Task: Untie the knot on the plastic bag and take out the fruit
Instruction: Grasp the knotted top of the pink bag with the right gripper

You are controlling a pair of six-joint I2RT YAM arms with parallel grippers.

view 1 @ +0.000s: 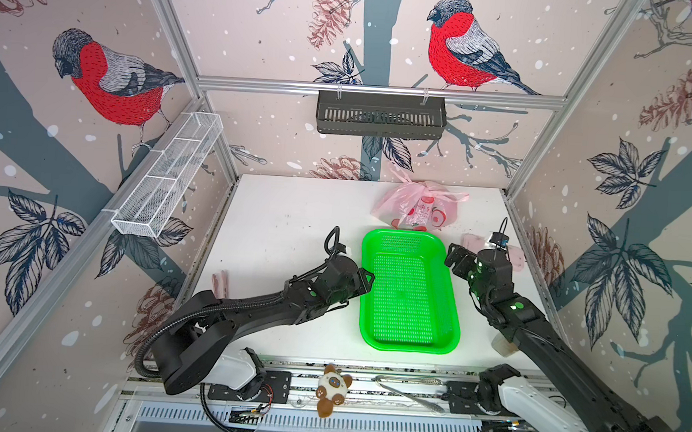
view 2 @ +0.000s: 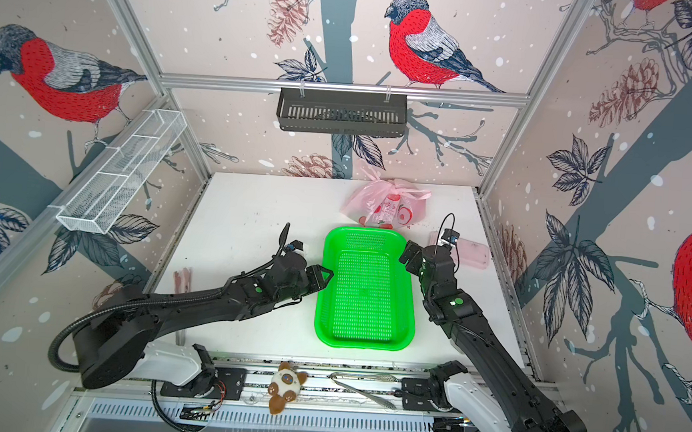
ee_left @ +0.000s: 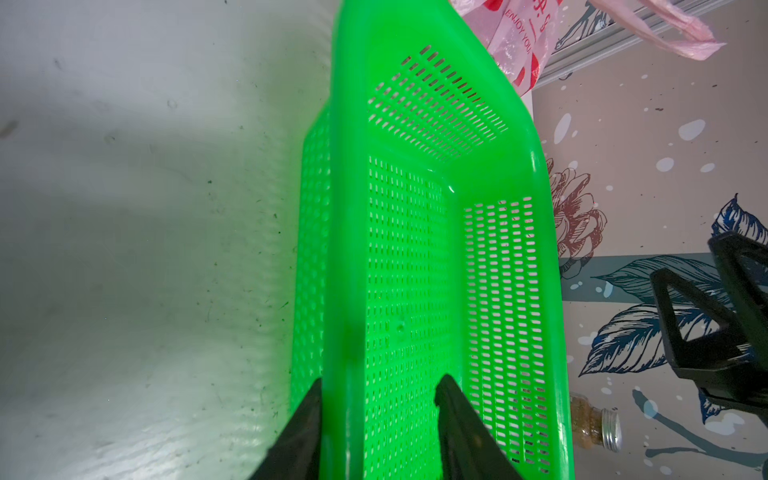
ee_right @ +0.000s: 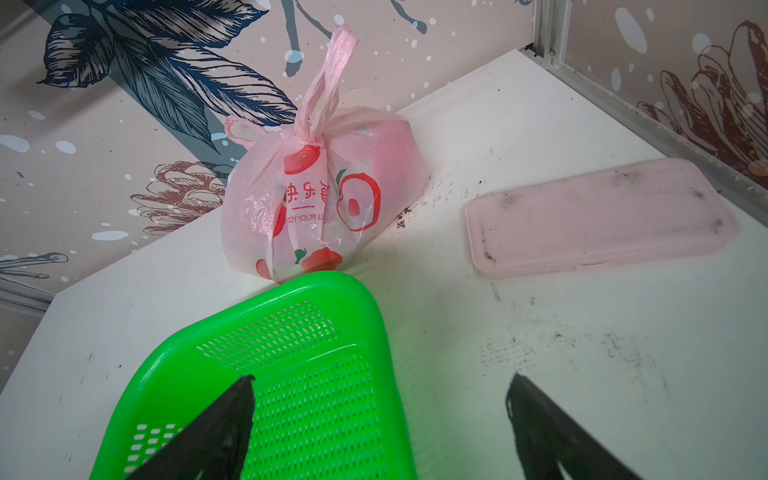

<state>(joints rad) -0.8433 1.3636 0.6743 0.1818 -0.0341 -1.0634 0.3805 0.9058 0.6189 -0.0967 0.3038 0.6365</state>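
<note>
The plastic bag (view 1: 415,207) (view 2: 382,205) (ee_right: 324,199) sits at the back of the table, touching the far end of a green basket (view 1: 413,236) (ee_right: 332,282). Its knot (ee_right: 309,135) is tied, with the handle strips sticking up. The fruit (ee_right: 388,143) shows only as a blurred reddish mass through the film. My left gripper (view 1: 367,279) (ee_left: 382,380) is open astride the basket's left rim (ee_left: 345,208), outer finger against it, inner finger apart. My right gripper (view 1: 456,256) (ee_right: 381,377) hangs open over the basket's far right corner, holding nothing.
A flat pink case (ee_right: 602,216) (view 2: 473,253) lies right of the bag. A capped glass jar (view 1: 504,345) stands under the right arm. Pink clips (view 1: 221,283) lie at the left edge. A plush toy (view 1: 334,389) and a metal utensil (view 1: 407,390) rest on the front rail.
</note>
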